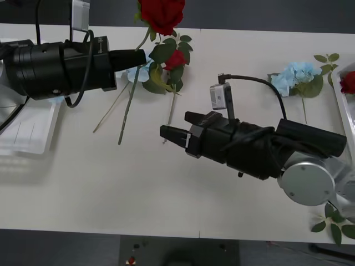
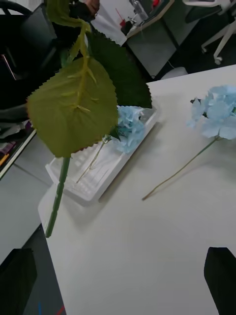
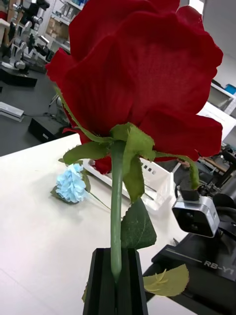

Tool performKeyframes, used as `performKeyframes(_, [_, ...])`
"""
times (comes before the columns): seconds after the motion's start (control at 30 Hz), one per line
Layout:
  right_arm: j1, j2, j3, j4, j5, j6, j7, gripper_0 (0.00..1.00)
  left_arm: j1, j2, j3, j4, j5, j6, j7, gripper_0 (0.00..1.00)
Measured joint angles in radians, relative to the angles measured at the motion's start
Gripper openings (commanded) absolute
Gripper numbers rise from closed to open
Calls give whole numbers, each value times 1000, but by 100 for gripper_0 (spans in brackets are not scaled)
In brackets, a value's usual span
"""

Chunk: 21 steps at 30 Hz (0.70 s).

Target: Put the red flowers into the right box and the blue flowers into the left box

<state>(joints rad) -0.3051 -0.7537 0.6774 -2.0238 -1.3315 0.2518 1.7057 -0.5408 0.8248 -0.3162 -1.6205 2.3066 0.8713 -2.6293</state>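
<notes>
Gripping a red rose [image 3: 140, 74] by its stem, the left gripper [image 3: 116, 275] has its black jaws clamped together on the green stalk, the bloom standing up beyond the jaw tips. In the front view that left gripper [image 1: 138, 56] reaches in over the far side of the counter [image 1: 111, 188], with the held rose [image 1: 162, 14] raised near the counter's far edge and its stem [image 1: 133, 88] clear of the surface. A second, smaller red rose [image 1: 175, 59] lies among dark leaves just beside it, and a bit of pale blue flower [image 1: 138, 73] shows under the jaws.

The right gripper [image 1: 177, 133] hovers over the middle of the counter with its jaws apart and nothing between them; the stem ends of the flower bunch lie just beyond its tips. Bare counter spreads around it toward the near edge.

Another blue flower [image 1: 294, 76] lies well apart on the right, near the rim of the right box [image 1: 339, 105], where a red bloom [image 1: 348, 82] already rests. The left box [image 1: 28, 138] sits at the counter's left edge; in the right wrist view this box [image 2: 93, 189] holds a blue flower [image 2: 129, 129], and a further blue flower [image 2: 219, 110] lies on the open counter beside it.
</notes>
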Motion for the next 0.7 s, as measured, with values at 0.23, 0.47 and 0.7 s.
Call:
performKeyframes(0.23, [-41,77,72,63,-29,-143,0,100,0,-31,-59,-1,0,-94,-3,0])
performKeyframes(0.47, [-185,121,190,190,-114,-226,0,100,0,-70,-99,-34,0,-207,-6,0])
performKeyframes(0.7, [-231,149,213,257,-150,-248,0,72,0,-70,-109,-42,-1,-211,-8,0])
